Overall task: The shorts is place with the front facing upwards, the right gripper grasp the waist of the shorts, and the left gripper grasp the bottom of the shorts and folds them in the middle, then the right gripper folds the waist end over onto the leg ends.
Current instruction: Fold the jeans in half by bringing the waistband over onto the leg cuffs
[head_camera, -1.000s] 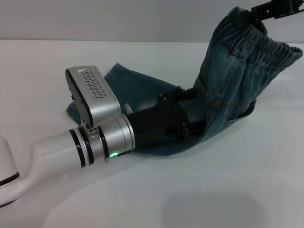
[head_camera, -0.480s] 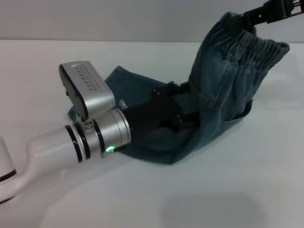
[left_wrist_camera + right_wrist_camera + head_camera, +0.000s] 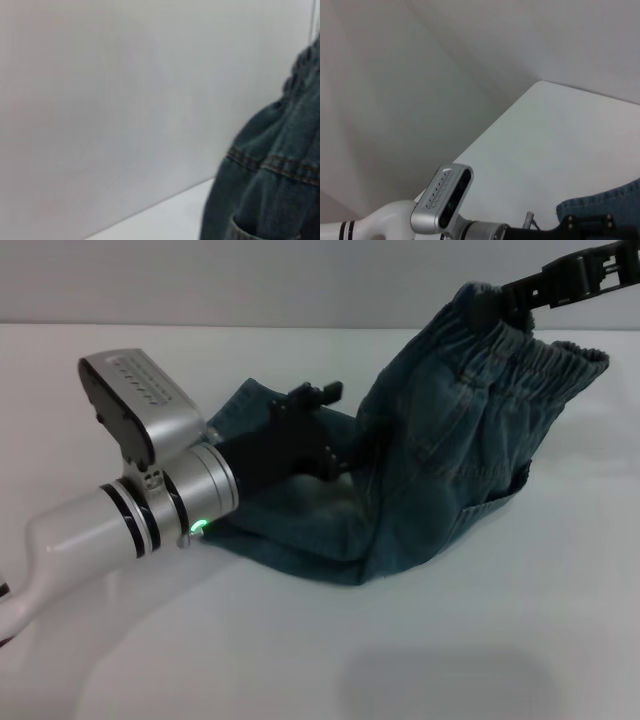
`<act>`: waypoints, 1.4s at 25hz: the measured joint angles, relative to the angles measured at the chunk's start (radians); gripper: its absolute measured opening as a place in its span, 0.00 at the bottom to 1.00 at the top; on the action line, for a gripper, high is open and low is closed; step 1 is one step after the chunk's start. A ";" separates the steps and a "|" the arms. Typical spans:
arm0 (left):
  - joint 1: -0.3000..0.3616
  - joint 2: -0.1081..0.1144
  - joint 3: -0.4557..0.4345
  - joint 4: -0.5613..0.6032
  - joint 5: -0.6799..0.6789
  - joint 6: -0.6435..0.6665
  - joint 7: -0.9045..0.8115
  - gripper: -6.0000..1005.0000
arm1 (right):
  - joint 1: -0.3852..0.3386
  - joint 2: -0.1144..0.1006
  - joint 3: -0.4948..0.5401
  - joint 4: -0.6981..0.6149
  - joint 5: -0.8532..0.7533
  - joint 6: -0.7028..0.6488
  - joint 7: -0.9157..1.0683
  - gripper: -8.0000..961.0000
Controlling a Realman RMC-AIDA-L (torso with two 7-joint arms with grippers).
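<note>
lying on the white table [image 3: 520,620], the shorts [image 3: 440,470] rest with their leg part flat and the waist of the shorts [image 3: 530,355] lifted up at the far right. the right gripper [image 3: 505,300] is clenched on that ruffled band, holding it in the air. the left gripper [image 3: 318,430] sits low over the denim legs, fingers parted, grasping nothing.

A bare lab or test bench: plain white table [image 3: 330,640] against a blank grey wall [image 3: 250,280].
</note>
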 joint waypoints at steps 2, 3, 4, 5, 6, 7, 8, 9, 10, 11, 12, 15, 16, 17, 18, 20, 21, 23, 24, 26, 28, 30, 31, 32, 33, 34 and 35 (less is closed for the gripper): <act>0.003 0.000 -0.019 -0.002 0.000 -0.001 0.006 0.83 | 0.001 0.003 0.000 0.006 -0.001 0.002 -0.005 0.01; 0.006 0.001 -0.029 -0.002 0.000 -0.001 0.009 0.83 | 0.002 0.005 0.000 0.007 -0.002 0.005 -0.008 0.01; 0.010 0.001 -0.039 -0.002 0.000 -0.002 0.013 0.83 | 0.002 0.007 0.000 0.007 -0.005 0.009 -0.011 0.01; 0.013 0.002 -0.046 -0.002 0.001 -0.002 0.016 0.83 | 0.002 0.008 -0.003 0.007 -0.006 0.016 -0.013 0.01; 0.017 0.002 -0.056 -0.002 0.001 -0.001 0.018 0.83 | 0.001 0.009 -0.007 0.007 -0.008 0.025 -0.014 0.01; 0.021 0.003 -0.064 -0.002 0.001 0.000 0.019 0.83 | -0.001 0.010 -0.014 0.008 -0.008 0.034 -0.016 0.01; 0.023 0.004 -0.068 -0.002 0.001 0.001 0.019 0.83 | -0.002 0.010 -0.020 0.008 -0.009 0.041 -0.017 0.01; 0.027 0.005 -0.074 -0.002 0.003 0.006 0.019 0.83 | -0.003 0.011 -0.028 0.008 -0.009 0.050 -0.017 0.01; 0.027 0.005 -0.074 -0.002 0.003 0.006 0.019 0.83 | -0.004 0.011 -0.033 0.008 -0.009 0.056 -0.017 0.01; 0.029 0.006 -0.074 -0.002 0.005 0.010 0.019 0.83 | -0.004 0.012 -0.036 0.008 -0.009 0.062 -0.018 0.01; 0.031 0.006 -0.072 -0.002 0.006 0.016 0.019 0.83 | -0.004 0.012 -0.038 0.008 -0.009 0.068 -0.018 0.01; 0.047 0.008 -0.067 -0.002 0.029 0.064 0.018 0.83 | -0.006 0.012 -0.038 0.005 -0.009 0.082 -0.017 0.01; 0.054 0.009 -0.067 -0.002 0.044 0.080 0.014 0.83 | -0.007 0.011 -0.038 0.003 -0.009 0.088 -0.017 0.01; 0.064 0.010 -0.069 -0.001 0.064 0.099 0.008 0.83 | -0.008 0.010 -0.038 0.001 -0.009 0.093 -0.015 0.01; 0.072 0.011 -0.071 0.000 0.080 0.111 -0.003 0.83 | -0.010 0.009 -0.038 0.001 -0.009 0.096 -0.012 0.01; 0.084 0.016 -0.074 0.000 0.100 0.132 -0.025 0.83 | -0.013 0.006 -0.034 0.000 -0.009 0.102 -0.005 0.01; 0.089 0.019 -0.075 0.000 0.111 0.144 -0.038 0.83 | -0.015 0.006 -0.031 0.000 -0.009 0.106 -0.001 0.01; 0.097 0.026 -0.076 -0.001 0.130 0.166 -0.067 0.83 | -0.019 0.004 -0.029 -0.001 -0.009 0.116 0.006 0.01; 0.100 0.030 -0.076 -0.001 0.140 0.178 -0.080 0.83 | -0.020 0.004 -0.028 -0.001 -0.009 0.123 0.010 0.01; 0.104 0.035 -0.076 -0.001 0.156 0.198 -0.100 0.83 | -0.020 0.003 -0.030 -0.001 -0.009 0.130 0.015 0.01; 0.106 0.040 -0.076 -0.002 0.163 0.209 -0.109 0.83 | -0.016 0.002 -0.035 -0.001 -0.009 0.136 0.020 0.01; 0.112 0.043 -0.096 -0.002 0.164 0.211 -0.110 0.83 | -0.008 0.002 -0.038 -0.001 -0.012 0.140 0.021 0.01; 0.116 0.043 -0.113 -0.003 0.164 0.207 -0.109 0.83 | -0.003 0.002 -0.038 0.000 -0.015 0.140 0.022 0.01; 0.122 0.040 -0.146 -0.003 0.164 0.194 -0.105 0.83 | 0.003 0.002 -0.038 0.002 -0.018 0.140 0.022 0.01; 0.126 0.037 -0.176 -0.003 0.164 0.179 -0.101 0.83 | 0.006 0.002 -0.039 0.003 -0.020 0.139 0.022 0.01; 0.129 0.036 -0.197 -0.003 0.164 0.161 -0.097 0.83 | 0.011 0.003 -0.042 0.004 -0.021 0.139 0.023 0.01; 0.130 0.036 -0.217 -0.004 0.164 0.144 -0.094 0.83 | 0.015 0.005 -0.047 0.005 -0.021 0.139 0.023 0.01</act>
